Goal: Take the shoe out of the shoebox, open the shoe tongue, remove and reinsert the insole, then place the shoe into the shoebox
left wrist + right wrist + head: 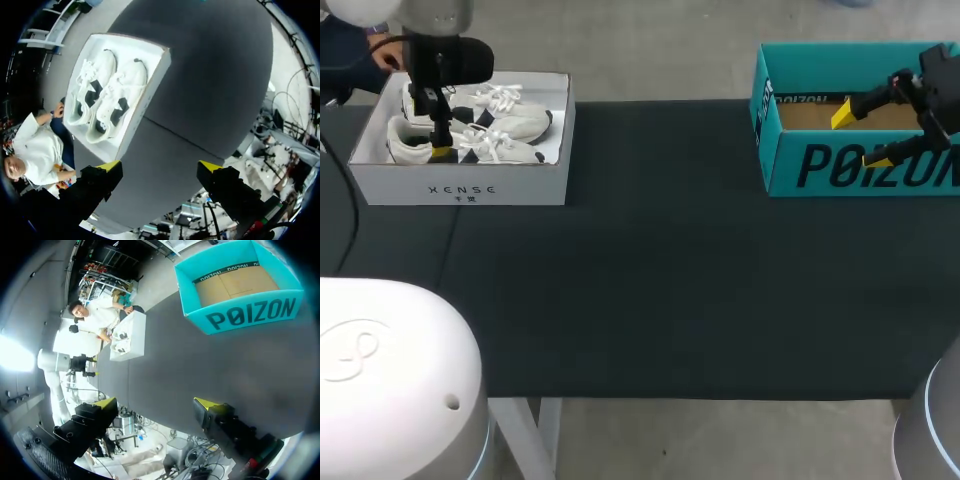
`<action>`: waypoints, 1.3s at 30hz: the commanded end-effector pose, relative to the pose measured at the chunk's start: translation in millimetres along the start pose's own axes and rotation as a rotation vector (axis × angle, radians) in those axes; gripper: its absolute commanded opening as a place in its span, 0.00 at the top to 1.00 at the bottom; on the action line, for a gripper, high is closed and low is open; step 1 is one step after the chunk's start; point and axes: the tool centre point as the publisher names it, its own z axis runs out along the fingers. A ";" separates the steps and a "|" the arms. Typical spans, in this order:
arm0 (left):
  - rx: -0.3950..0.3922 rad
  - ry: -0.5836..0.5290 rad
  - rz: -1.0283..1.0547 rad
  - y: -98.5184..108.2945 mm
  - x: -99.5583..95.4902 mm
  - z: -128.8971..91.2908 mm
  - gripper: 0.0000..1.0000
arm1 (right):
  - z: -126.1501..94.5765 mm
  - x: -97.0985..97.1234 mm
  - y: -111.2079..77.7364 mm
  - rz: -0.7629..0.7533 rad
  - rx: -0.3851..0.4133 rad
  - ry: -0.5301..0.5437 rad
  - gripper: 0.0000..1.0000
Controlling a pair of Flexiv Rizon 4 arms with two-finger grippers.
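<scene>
Head view. One dark cloth-covered tabletop (650, 280). One white cardboard shoebox (460, 185), lidless, is set at the tabletop's far left corner. Inside it, one pair of white lace-up sneakers with black patches (495, 148) is laid side by side, soles down, toes toward the tabletop's middle. One teal cardboard box (860, 165), lidless, is set at the far right corner, and its brown floor is seen bare. The left gripper (440, 140) is held above the sneakers, pointing down. The right gripper (860, 138) is held over the teal cardboard box with its fingers spread and nothing between them.

Left wrist view. The left gripper (160, 166) is seen with its two yellow-tipped fingers spread wide and nothing pinched. The white cardboard shoebox (150, 95) is seen ahead of it, well apart from the fingertips. Both sneakers are lying in the shoebox, laces up, touching along their sides.

Right wrist view. The right gripper (156, 403) is seen with its fingers spread wide and nothing gripped. The teal cardboard box (250, 315) is seen ahead of it and to one side. The white cardboard shoebox (127, 340) is seen at the tabletop's opposite end, with the sneakers partly visible inside.
</scene>
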 end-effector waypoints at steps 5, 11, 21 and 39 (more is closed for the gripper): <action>0.146 0.050 -0.420 -2.6 4.6 -7.7 0.00 | 0.6 0.2 0.5 0.002 0.001 -0.004 0.00; 0.146 0.050 -0.420 -2.6 4.6 -7.7 0.00 | 0.6 0.2 0.5 0.002 0.001 -0.004 0.00; 0.136 0.087 -0.495 -7.4 -0.9 -3.7 0.00 | 0.6 0.2 0.5 0.002 0.001 -0.004 0.00; 0.080 0.166 -0.838 -8.6 -40.3 4.7 0.00 | 0.6 0.2 0.5 0.002 0.001 -0.004 0.00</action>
